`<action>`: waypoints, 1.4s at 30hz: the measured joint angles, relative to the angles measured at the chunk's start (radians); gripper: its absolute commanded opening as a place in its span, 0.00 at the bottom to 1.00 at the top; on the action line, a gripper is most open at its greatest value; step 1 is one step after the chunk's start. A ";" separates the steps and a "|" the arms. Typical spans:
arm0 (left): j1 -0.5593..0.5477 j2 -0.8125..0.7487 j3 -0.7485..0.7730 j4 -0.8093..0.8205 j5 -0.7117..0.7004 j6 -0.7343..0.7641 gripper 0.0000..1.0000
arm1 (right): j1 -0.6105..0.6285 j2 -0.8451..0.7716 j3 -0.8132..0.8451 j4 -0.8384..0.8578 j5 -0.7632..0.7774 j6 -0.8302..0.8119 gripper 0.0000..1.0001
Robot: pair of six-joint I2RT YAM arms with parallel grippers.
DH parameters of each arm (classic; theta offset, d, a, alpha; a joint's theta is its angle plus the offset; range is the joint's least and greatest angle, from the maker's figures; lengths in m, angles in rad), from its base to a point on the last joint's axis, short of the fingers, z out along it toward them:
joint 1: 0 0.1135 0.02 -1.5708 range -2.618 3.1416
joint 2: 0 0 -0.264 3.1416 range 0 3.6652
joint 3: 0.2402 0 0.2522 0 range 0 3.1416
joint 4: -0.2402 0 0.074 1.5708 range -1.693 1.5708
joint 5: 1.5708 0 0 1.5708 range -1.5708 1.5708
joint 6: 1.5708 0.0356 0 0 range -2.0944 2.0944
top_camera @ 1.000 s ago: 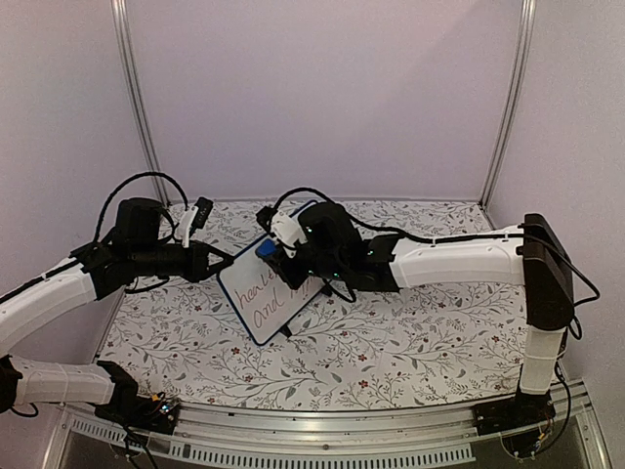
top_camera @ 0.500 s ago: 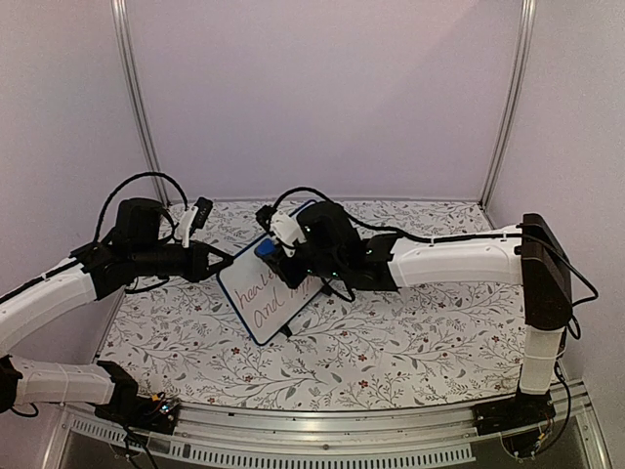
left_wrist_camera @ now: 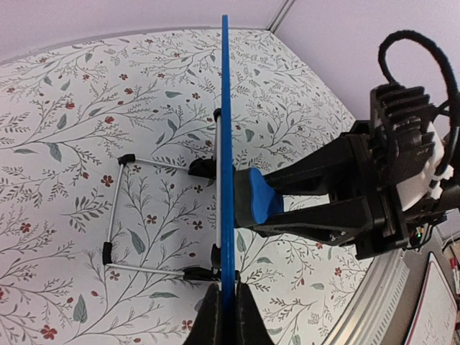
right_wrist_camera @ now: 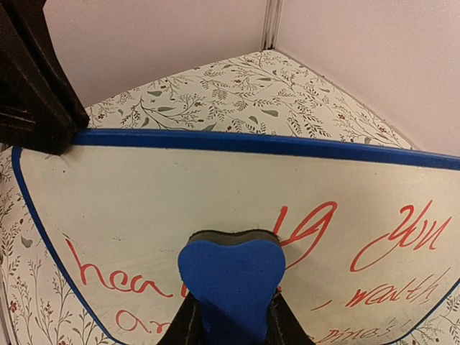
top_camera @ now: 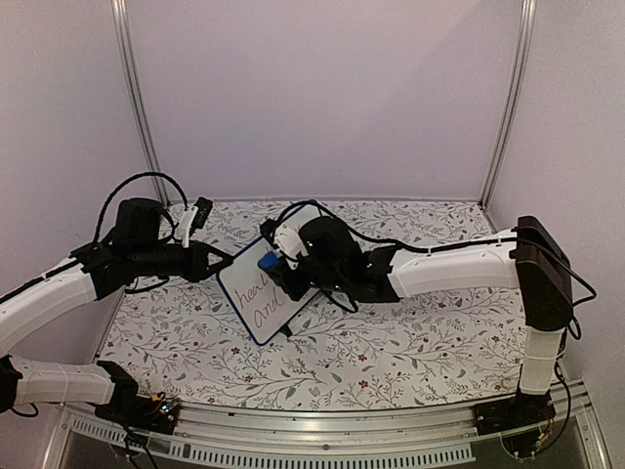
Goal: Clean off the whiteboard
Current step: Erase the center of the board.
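One blue eraser, now lower on whiteboard.

Centre: whiteboard stands tilted, blocks the middle. Left gripper clamps its 9 o'clock edge. Right gripper pinches blue eraser against the face from 3 o'clock. Wire stand sits behind board. Right arm spans from 3 o'clock to centre. Table free at 5 to 6 o'clock and far 1 o'clock corner. Frame post at 1 o'clock.
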 measured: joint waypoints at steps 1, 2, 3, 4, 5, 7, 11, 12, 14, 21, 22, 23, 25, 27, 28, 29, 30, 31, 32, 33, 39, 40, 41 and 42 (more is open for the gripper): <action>0.000 0.000 0.000 0.000 0.000 0.000 0.00 | 0.000 0.000 -0.003 0.005 0.000 0.002 0.14; 0.000 0.000 0.000 0.000 0.000 0.000 0.00 | 0.000 0.000 -0.007 0.007 0.000 0.005 0.14; 0.000 0.000 0.000 0.000 0.000 0.000 0.00 | 0.000 0.000 -0.011 0.009 0.000 0.006 0.14; 0.000 0.000 0.000 0.000 0.000 0.000 0.00 | 0.001 0.000 -0.015 0.011 0.000 0.007 0.14; 0.000 0.000 0.000 0.000 0.000 0.000 0.00 | 0.002 0.000 -0.018 0.012 0.000 0.009 0.15; 0.000 0.000 0.000 0.000 0.000 0.000 0.00 | 0.002 0.000 -0.021 0.013 0.000 0.011 0.14; 0.000 0.000 0.000 0.000 0.000 0.000 0.00 | 0.002 0.000 -0.021 0.014 0.001 0.013 0.15; 0.000 0.000 0.000 0.000 0.000 0.000 0.00 | 0.002 0.000 -0.021 0.014 0.001 0.013 0.15; 0.000 0.000 0.000 0.000 0.000 0.000 0.00 | 0.002 0.000 -0.020 0.014 0.003 0.012 0.14; 0.000 0.000 0.000 0.001 -0.001 0.000 0.00 | 0.002 0.000 0.026 -0.042 0.018 -0.008 0.15; 0.000 0.000 0.000 0.001 0.000 0.000 0.00 | 0.002 0.000 0.037 -0.046 0.020 -0.013 0.15; 0.000 0.000 0.000 0.002 0.000 0.000 0.00 | 0.001 0.000 0.048 -0.048 0.023 -0.018 0.15; 0.000 0.000 0.000 0.002 0.002 0.000 0.00 | -0.002 0.000 0.071 -0.048 0.026 -0.026 0.15; 0.000 0.000 0.000 0.002 0.003 0.000 0.00 | -0.007 0.000 0.087 -0.047 0.027 -0.034 0.15; 0.000 0.000 0.000 0.002 0.002 0.000 0.00 | -0.010 0.000 0.090 -0.047 0.027 -0.038 0.15; 0.000 0.000 0.000 0.002 0.002 0.000 0.00 | -0.012 0.000 0.090 -0.047 0.027 -0.040 0.15; 0.000 0.000 0.000 0.002 0.002 0.000 0.00 | -0.013 0.000 0.090 -0.047 0.027 -0.041 0.15; 0.000 0.000 0.000 0.002 0.002 0.000 0.00 | -0.014 0.000 0.090 -0.047 0.027 -0.041 0.15; 0.000 0.000 0.000 0.002 0.002 0.000 0.00 | -0.014 0.000 0.090 -0.048 0.026 -0.041 0.15; 0.000 0.000 0.000 0.002 0.002 0.000 0.00 | -0.014 0.000 0.090 -0.048 0.027 -0.041 0.15; 0.000 0.000 0.000 0.002 0.001 0.000 0.00 | -0.016 0.000 0.060 -0.033 0.026 -0.038 0.14; 0.000 0.000 0.000 0.001 0.000 0.000 0.00 | -0.016 0.000 0.047 -0.029 0.026 -0.036 0.14; 0.000 0.000 0.000 0.001 -0.002 0.000 0.00 | -0.016 0.000 0.036 -0.026 0.026 -0.034 0.14; 0.000 0.000 0.000 0.001 -0.003 0.000 0.00 | -0.017 0.000 0.022 -0.024 0.025 -0.031 0.14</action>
